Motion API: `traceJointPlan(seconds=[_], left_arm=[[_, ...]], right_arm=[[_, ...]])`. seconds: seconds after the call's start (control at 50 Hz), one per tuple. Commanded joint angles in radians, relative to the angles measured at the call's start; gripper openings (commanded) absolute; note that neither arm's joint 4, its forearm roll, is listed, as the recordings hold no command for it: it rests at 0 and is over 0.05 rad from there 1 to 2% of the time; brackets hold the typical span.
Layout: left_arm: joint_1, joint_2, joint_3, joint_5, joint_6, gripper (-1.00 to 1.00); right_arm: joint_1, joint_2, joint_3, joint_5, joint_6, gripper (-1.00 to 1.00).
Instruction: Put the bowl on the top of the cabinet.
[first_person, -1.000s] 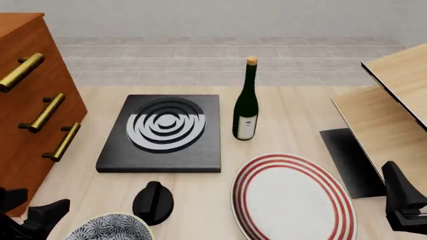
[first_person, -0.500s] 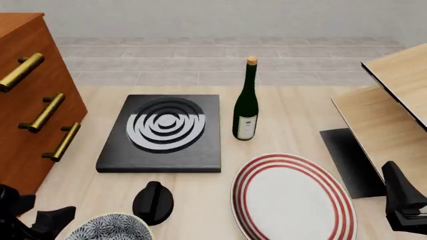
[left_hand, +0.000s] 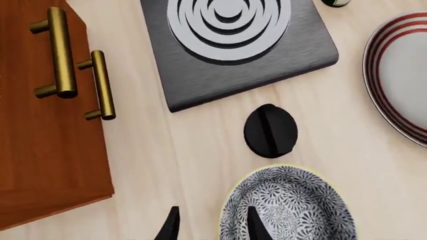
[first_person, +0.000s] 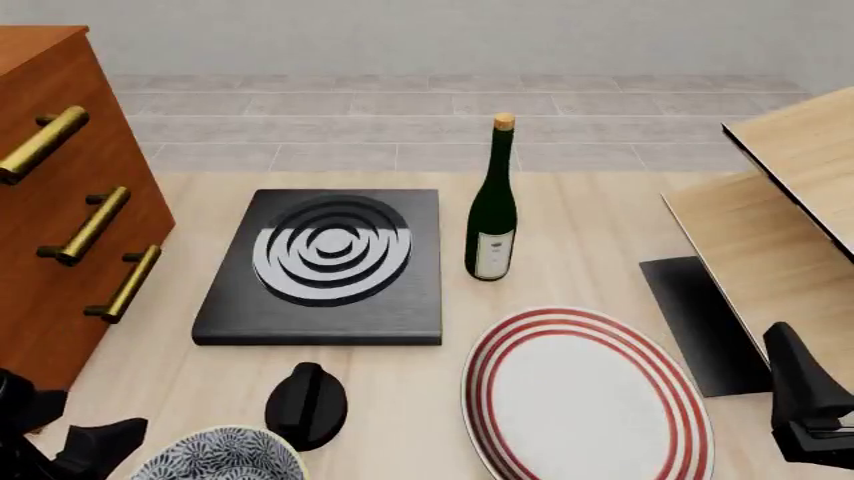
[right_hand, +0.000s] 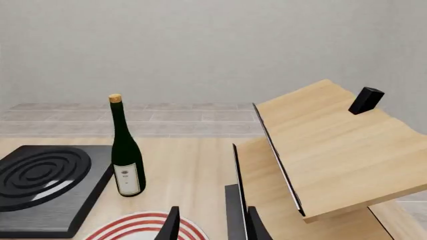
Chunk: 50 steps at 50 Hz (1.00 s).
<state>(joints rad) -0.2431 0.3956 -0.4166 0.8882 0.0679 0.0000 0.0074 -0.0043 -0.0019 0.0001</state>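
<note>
Currently the bowl (left_hand: 288, 206) sits on the table (first_person: 574, 220) at the near edge, just beside a black knob (first_person: 307, 403), with the cabinet (first_person: 54, 200) at far left. Left gripper (left_hand: 210, 225) fingers are spread, one over the bowl's rim, one outside it, gripping nothing. Right gripper (right_hand: 210, 225) fingers are parted and empty near the red-ringed plate (first_person: 587, 395) and wood panels (right_hand: 320, 150).

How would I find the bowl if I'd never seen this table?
Start at the big reddish-brown cabinet with brass handles, then look at the table's near edge beside it. The bowl sits there, just in front of a small black knob. Unlike the flat red-ringed plate, it's deep, with black-and-white swirls inside.
</note>
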Motion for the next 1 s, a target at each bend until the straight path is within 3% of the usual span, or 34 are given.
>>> traceJointPlan(seconds=[0.02,1.0], left_arm=[[0.002,0.009,-0.025,0.023,0.028,1.00],[-0.062,0.067,0.042,-0.028,0.067,1.00]], right_arm=[[0.000,0.000,0.000,0.000,0.000,1.00],[0.000,0.000,0.000,0.000,0.000,1.00]])
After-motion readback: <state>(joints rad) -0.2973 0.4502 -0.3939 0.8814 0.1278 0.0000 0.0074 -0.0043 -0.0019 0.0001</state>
